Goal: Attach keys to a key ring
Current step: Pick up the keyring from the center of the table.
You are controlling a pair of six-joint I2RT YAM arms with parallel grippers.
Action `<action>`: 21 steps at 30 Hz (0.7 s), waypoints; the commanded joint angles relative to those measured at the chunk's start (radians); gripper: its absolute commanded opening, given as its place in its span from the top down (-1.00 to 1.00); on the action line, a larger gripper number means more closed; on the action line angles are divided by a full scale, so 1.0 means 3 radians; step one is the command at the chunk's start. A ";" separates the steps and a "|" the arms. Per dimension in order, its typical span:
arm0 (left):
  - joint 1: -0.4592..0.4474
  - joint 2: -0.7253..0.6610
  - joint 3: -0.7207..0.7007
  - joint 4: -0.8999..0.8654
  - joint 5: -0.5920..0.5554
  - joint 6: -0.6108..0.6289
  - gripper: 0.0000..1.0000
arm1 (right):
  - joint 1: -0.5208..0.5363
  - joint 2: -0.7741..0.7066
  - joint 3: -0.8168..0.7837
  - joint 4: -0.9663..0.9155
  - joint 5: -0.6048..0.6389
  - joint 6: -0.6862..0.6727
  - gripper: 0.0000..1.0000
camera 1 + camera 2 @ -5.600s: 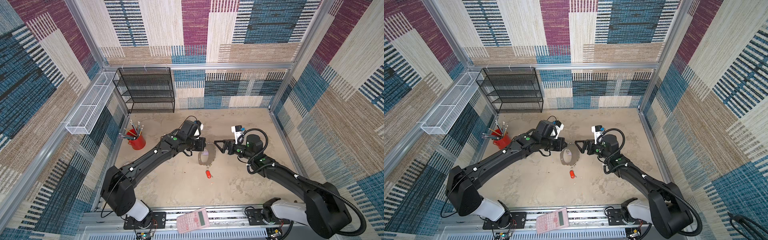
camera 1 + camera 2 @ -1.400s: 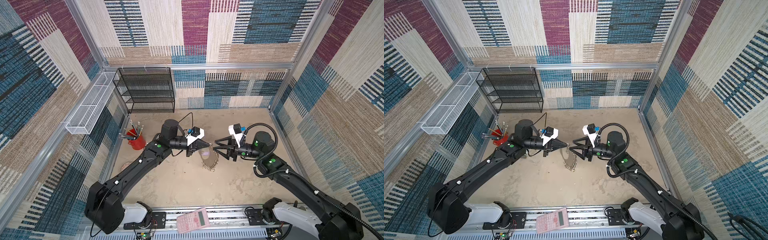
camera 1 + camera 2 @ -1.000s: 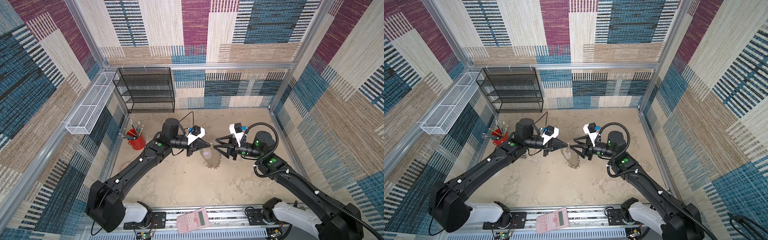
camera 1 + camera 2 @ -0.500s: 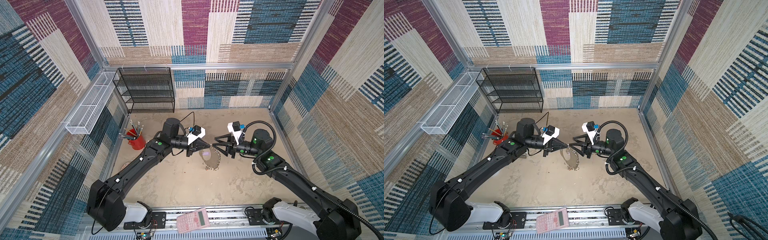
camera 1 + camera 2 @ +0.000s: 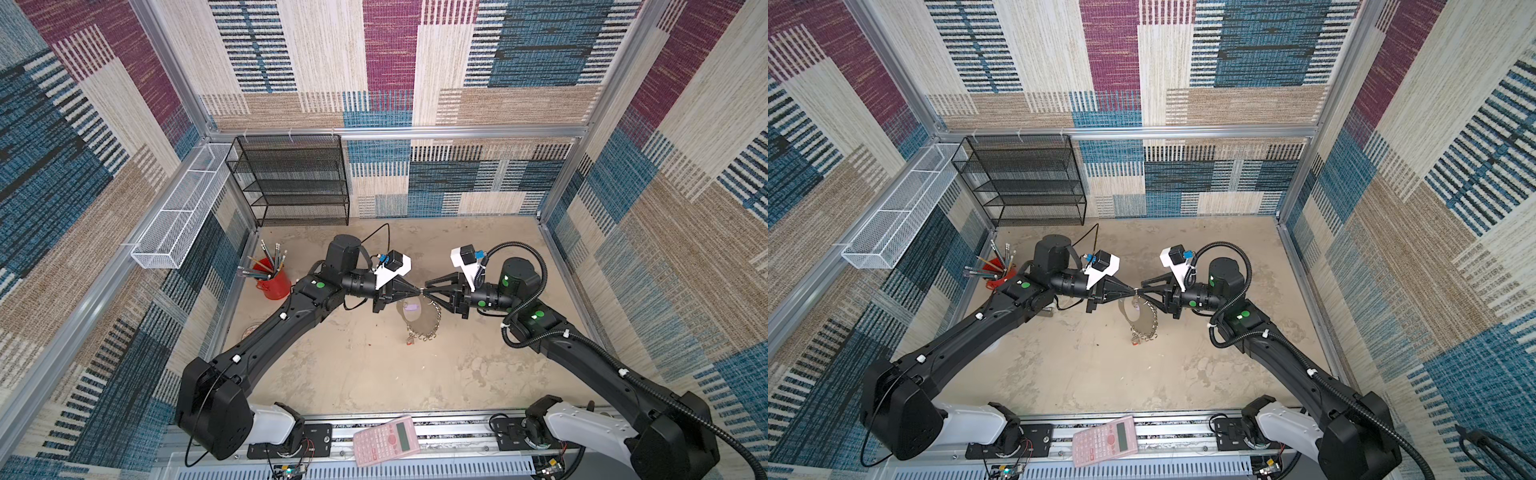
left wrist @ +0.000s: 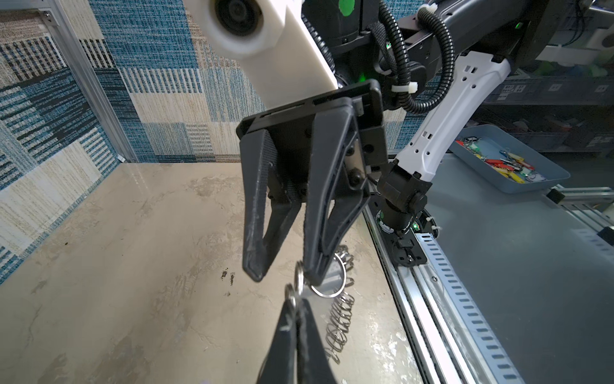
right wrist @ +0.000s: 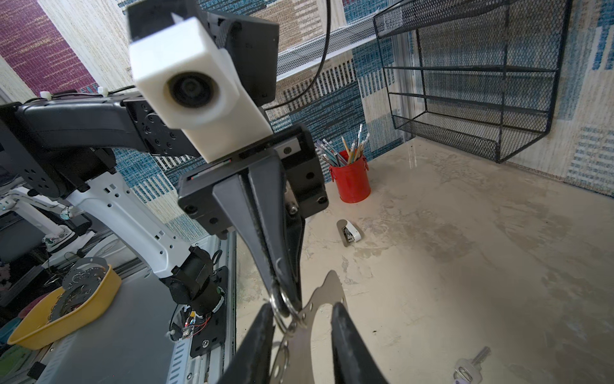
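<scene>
The left hand (image 5: 417, 293) is clenched on the upper end of the key ring (image 5: 422, 322), which hangs at 6 o'clock below it. The right hand (image 5: 429, 293), at 3 o'clock, is released, with its fingers apart on either side of that end. The lilac key (image 7: 467, 366) lies on the table (image 5: 374, 374).

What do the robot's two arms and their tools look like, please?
The left arm and right arm are black with white base segments and green round marks. Each carries a white camera block with a blue connector. The right arm has a ribbed black hose; the left a thin black cable. The left tool and right tool have black, tapering triangular fingers.
</scene>
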 commanded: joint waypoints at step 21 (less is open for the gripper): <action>0.0001 0.0119 0.0011 0.0061 -0.0008 -0.0170 1.00 | 0.0010 -0.0100 -0.0126 0.0227 0.0208 0.0123 1.00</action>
